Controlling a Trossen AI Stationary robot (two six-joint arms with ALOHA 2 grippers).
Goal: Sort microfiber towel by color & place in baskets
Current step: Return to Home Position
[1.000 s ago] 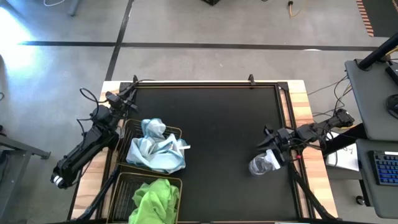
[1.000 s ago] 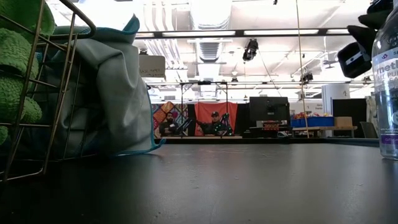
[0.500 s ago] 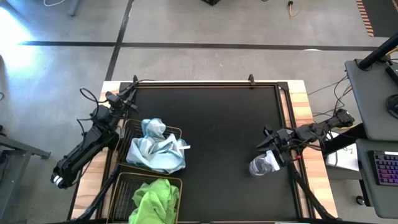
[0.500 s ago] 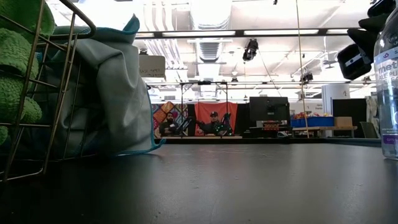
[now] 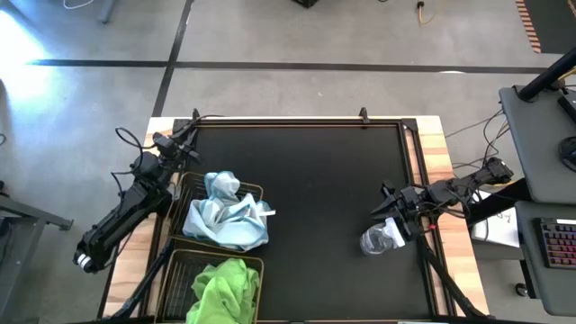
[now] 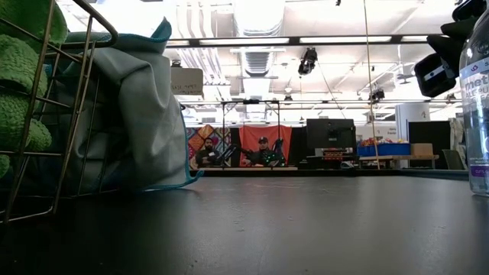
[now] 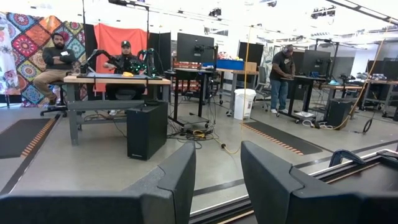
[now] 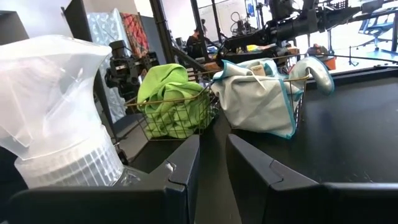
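Pale blue-white towels (image 5: 225, 216) lie heaped in the farther wire basket (image 5: 180, 193), and one corner hangs over its rim. Lime green towels (image 5: 223, 286) fill the nearer basket (image 5: 175, 270); both heaps also show in the right wrist view, the green towels (image 8: 168, 93) beside the pale towels (image 8: 258, 99). My left gripper (image 5: 189, 133) hovers open at the table's far left corner, past the baskets, and faces the room (image 7: 217, 180). My right gripper (image 5: 385, 210) is open near the table's right edge and points at the baskets (image 8: 212, 168). It holds nothing.
A clear plastic spray bottle (image 5: 376, 239) stands upright on the mat close beside my right gripper, large in the right wrist view (image 8: 56, 124) and at the low view's right edge (image 6: 477, 107). The black mat (image 5: 324, 180) lies bare between baskets and bottle. People sit far behind.
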